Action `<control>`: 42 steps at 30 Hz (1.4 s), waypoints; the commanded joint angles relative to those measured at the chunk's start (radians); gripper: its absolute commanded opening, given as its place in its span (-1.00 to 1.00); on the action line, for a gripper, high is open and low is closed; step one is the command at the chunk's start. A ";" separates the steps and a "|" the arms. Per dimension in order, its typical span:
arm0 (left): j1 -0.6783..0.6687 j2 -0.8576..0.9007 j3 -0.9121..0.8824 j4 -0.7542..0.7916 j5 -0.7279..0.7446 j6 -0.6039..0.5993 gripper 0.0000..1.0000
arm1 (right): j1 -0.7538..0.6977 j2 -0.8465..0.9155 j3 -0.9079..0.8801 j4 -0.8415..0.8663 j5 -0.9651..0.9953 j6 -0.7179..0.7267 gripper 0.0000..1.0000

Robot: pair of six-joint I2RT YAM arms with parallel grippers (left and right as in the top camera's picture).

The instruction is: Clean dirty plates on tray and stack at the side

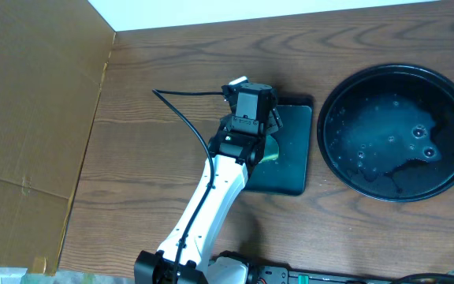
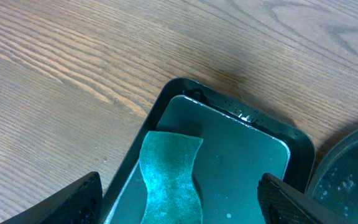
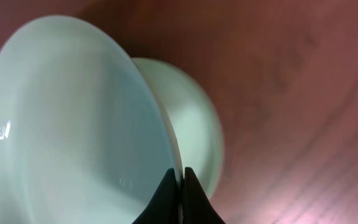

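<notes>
L gripper (image 2: 179,205) held over small rect. tray (image 2: 241,162), fingers spread wide, nothing gripped; teal cloth (image 2: 169,174) seen lying in that tray, betw. the fingers; R gripper (image 3: 178,186) pinched closed on rim of pale plate (image 3: 73,124); second plate (image 3: 194,118) seen just behind it, over wood table (image 3: 303,74); round black tray (image 1: 452,170) noted right of rect. tray, not touching, its floor wet w/ droplets.

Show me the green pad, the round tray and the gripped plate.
green pad (image 2: 169,180), left wrist view, its middle.
round tray (image 1: 325,130), overhead view, left rim.
gripped plate (image 3: 73,124), right wrist view, inner face.
</notes>
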 commanded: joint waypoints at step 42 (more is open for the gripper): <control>0.002 0.000 -0.002 -0.002 -0.013 -0.001 0.61 | 0.949 -0.419 -0.142 0.037 -0.140 -0.107 0.99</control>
